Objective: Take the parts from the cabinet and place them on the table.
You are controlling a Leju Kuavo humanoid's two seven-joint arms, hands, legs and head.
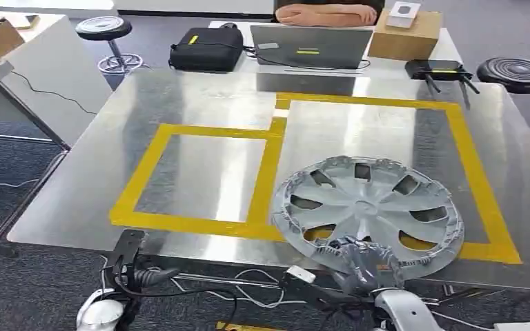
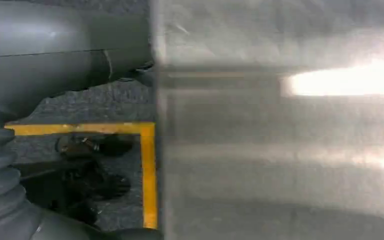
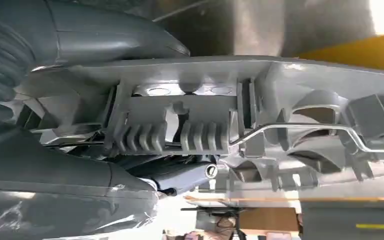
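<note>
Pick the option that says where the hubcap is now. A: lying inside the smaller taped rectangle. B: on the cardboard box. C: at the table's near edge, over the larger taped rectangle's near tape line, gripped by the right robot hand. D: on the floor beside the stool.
C: the hubcap overlaps the near yellow tape line of the larger rectangle at the steel table edge, and the right robot hand grips its near rim.
</note>
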